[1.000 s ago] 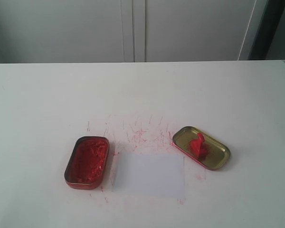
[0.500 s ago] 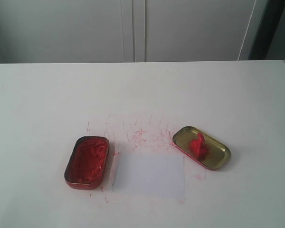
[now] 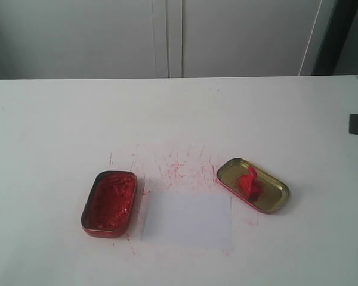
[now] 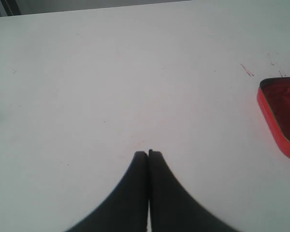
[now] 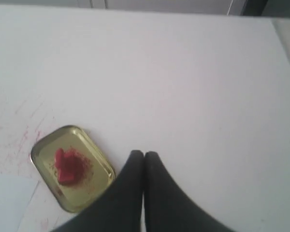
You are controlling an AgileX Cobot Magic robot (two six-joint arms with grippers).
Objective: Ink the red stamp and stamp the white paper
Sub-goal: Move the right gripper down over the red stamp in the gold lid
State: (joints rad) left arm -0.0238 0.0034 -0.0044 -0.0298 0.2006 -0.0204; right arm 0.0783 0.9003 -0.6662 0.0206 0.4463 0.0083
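Jaws pressed together on my right gripper (image 5: 144,154); small red plastic stamp (image 5: 66,166) lies well below, in shallow gold tin lid (image 5: 93,186).

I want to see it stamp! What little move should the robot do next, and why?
Probably open the right end effector: its jaws are shut and empty away from the gold lid, where the red stamp lies, not yet picked up.

I count two grippers: one left gripper (image 4: 148,152) and one right gripper (image 5: 144,153). Well below the right gripper I see one gold lid (image 3: 273,192) and one red stamp (image 3: 249,180). Near the left gripper there is one ink tin (image 3: 109,202). I also count one white paper (image 3: 188,220) and one table (image 3: 59,119).
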